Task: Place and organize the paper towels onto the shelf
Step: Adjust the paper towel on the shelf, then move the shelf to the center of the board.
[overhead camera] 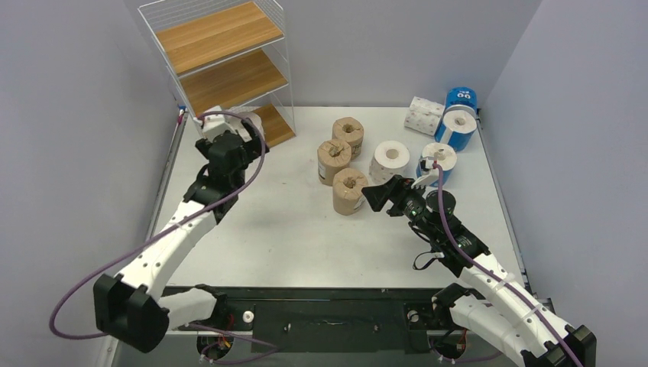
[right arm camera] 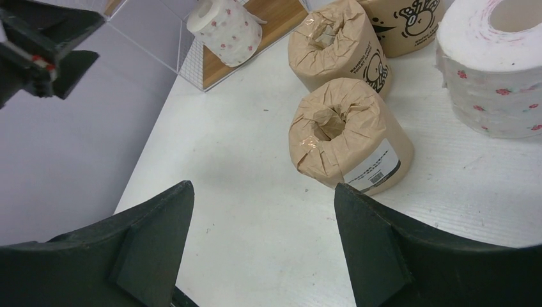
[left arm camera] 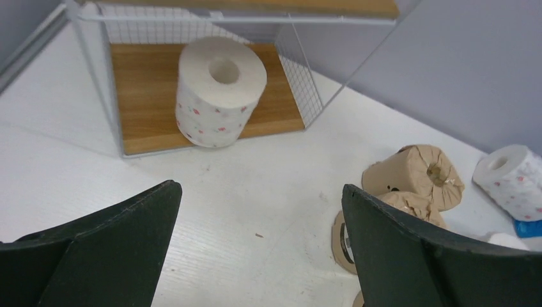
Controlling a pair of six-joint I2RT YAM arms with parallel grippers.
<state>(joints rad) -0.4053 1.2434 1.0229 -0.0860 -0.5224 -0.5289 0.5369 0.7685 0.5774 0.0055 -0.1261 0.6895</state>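
The shelf [overhead camera: 221,61] stands at the table's back left. One white paper towel roll with red dots [left arm camera: 220,89] sits upright on its bottom board [left arm camera: 144,96], near the front edge. My left gripper [left arm camera: 261,188] hovers open and empty just in front of it, over bare table. Three brown-wrapped rolls [overhead camera: 348,131] [overhead camera: 334,159] [overhead camera: 350,189] stand mid-table. My right gripper [right arm camera: 263,187] is open and empty, its right finger close beside the nearest brown roll [right arm camera: 345,137]. In the top view the right gripper [overhead camera: 374,197] sits just right of that roll.
A white roll [overhead camera: 390,159] stands right of the brown ones. Three blue-wrapped rolls [overhead camera: 438,162] [overhead camera: 460,115] and one white dotted roll lying down [overhead camera: 422,115] are at the back right. The left arm's purple cable [overhead camera: 252,164] loops near the shelf. Grey walls enclose the table.
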